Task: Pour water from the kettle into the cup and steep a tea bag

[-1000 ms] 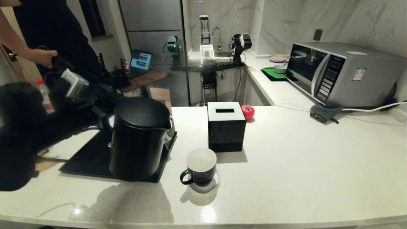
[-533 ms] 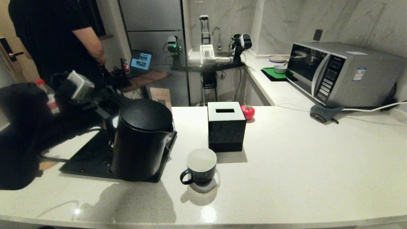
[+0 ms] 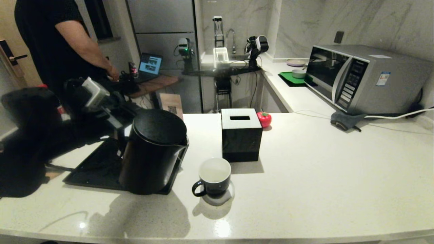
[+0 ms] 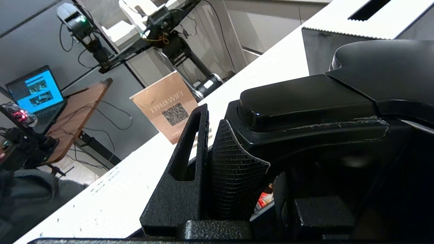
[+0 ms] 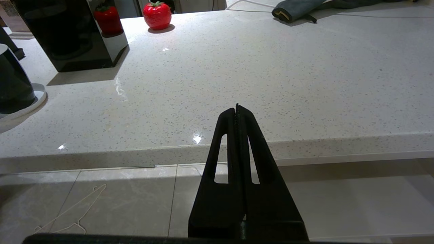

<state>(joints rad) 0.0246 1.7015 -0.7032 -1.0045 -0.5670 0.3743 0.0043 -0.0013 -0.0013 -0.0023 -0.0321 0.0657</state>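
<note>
The matte black kettle leans toward the cup, its base low over the black tray. My left gripper is behind it, shut on the kettle's loop handle; in the left wrist view the gripper clamps that handle. The small dark cup with a white inside stands on a pale coaster, right of the kettle. No stream of water shows. The tea bag is out of view. My right gripper hangs shut and empty above the counter's front edge.
A black cube tissue box stands just behind the cup, with a red tomato-shaped item beside it. A microwave and a grey cloth sit at the far right. A person stands at the back left.
The kettle has shifted right and tipped further toward the cup, with my left arm following it. The person behind has moved. The cup has stayed put.
</note>
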